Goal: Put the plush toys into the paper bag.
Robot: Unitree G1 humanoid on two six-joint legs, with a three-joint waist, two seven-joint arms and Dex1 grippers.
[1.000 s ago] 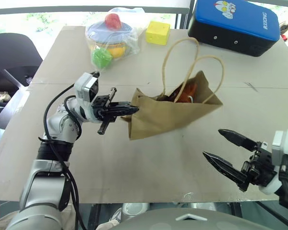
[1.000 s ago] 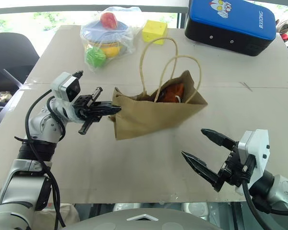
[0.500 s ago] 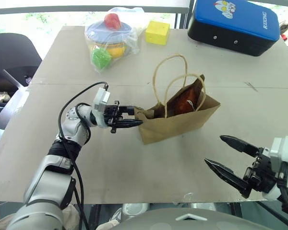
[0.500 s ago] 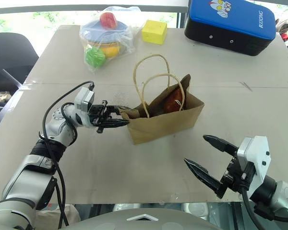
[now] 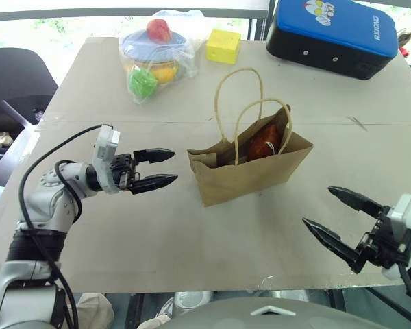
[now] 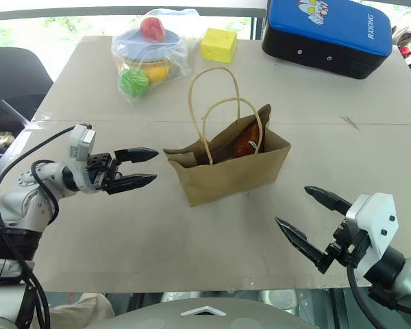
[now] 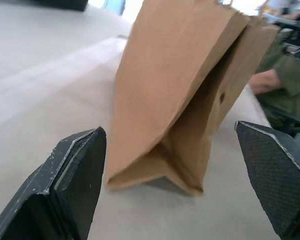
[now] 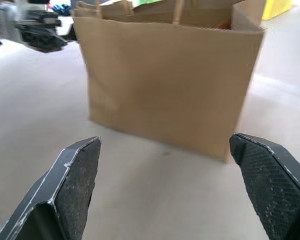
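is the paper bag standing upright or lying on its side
Upright: the paper bag stands on its base on the table, mouth and handles up.

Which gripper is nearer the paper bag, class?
Left. The left gripper sits open just off the paper bag at its end; the right gripper hangs open farther off, out from its broad side.

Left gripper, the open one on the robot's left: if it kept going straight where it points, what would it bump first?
Probably the paper bag. The left gripper is open and aims at the bag's narrow end.
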